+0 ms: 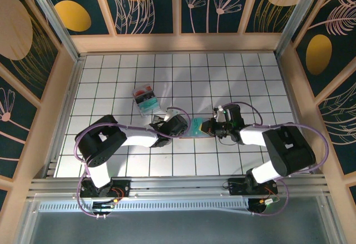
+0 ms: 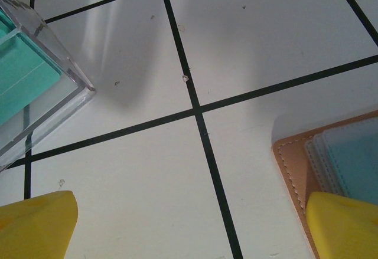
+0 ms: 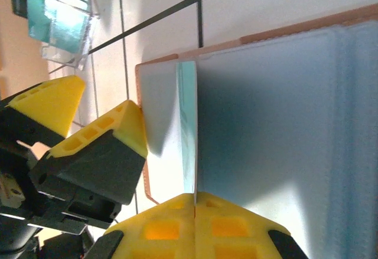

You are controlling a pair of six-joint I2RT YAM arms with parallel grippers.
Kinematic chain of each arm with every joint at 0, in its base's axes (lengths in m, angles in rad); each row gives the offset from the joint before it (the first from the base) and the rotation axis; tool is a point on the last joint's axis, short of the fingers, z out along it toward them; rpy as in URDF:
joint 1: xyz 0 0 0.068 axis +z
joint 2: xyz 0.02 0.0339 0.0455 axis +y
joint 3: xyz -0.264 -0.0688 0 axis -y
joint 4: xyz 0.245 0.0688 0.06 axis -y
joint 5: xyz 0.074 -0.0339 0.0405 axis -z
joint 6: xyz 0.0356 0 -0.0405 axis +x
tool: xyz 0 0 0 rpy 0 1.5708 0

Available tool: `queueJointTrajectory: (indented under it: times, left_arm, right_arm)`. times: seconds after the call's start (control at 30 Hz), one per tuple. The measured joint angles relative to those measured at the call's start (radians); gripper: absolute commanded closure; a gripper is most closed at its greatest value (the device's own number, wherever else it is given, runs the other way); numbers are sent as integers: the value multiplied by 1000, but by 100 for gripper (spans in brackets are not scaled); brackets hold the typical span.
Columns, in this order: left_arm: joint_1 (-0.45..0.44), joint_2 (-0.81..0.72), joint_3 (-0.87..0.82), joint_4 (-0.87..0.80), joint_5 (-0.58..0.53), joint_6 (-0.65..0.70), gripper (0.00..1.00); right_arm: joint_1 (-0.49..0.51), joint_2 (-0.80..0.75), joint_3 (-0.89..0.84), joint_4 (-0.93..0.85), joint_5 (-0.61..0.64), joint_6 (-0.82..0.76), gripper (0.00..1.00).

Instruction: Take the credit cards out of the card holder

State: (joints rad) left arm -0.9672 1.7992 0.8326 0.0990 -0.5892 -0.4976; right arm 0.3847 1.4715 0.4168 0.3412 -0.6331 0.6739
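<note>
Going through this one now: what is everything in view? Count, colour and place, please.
clear plastic box: one, transparent with teal and red contents, on the table beyond the left arm.
card holder: one, tan with grey-blue pockets, lying open between the grippers.
credit card: one thin teal edge showing, at a pocket's edge.
table: one, white with black grid lines.
left gripper: yellow fingertips, open, at the card holder's edge.
right gripper: yellow fingertips, shut, apparently on the credit card.

Looks like smooth, stitched tan leather on the card holder (image 2: 290, 170), matt frosted pockets (image 2: 348, 158) inside; clear glossy plastic on the box (image 2: 59, 88) near it; smooth white table (image 2: 266, 46) beneath.
</note>
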Motion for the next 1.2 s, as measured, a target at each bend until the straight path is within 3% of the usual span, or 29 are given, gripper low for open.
queueJointTrajectory:
  times: [0.7, 1.2]
  left_arm:
    - [0, -209, 26, -53, 40, 16, 1]
    - [71, -457, -105, 136, 285, -96, 1]
  right_arm:
    - [-6, -268, 20, -241, 165, -63, 100]
    - [-6, -547, -73, -90, 137, -39, 100]
